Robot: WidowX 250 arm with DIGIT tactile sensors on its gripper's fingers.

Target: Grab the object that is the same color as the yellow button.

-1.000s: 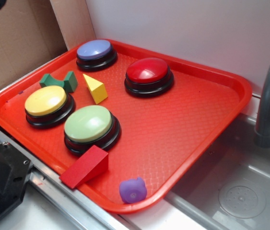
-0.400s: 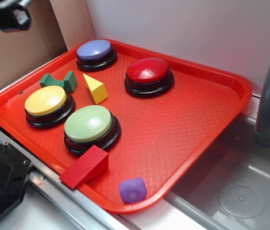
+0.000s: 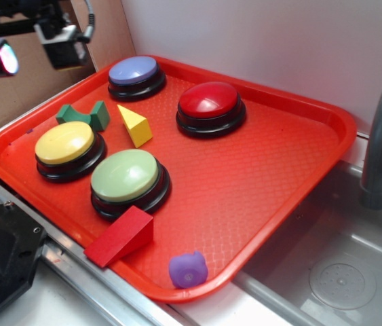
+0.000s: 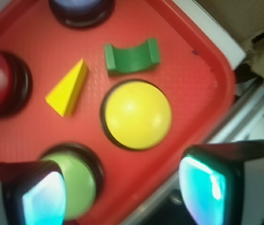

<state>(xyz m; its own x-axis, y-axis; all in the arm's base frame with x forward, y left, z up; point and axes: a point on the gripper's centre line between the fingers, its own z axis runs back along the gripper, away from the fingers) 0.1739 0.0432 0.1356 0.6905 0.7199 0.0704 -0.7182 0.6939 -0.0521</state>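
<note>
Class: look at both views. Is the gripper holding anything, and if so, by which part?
Nothing is held. The gripper hangs open above the tray's left edge, apart from the yellow wedge.

Black pincer (image 3: 31, 49), glowing cyan pads (image 4: 202, 185)

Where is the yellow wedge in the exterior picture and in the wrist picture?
Exterior: the yellow wedge lies on the tray's left half, between the green block and the red button.
Wrist: the wedge is left of centre, left of the green block.
Shared landmark: the yellow button, next to the wedge in both.
</note>
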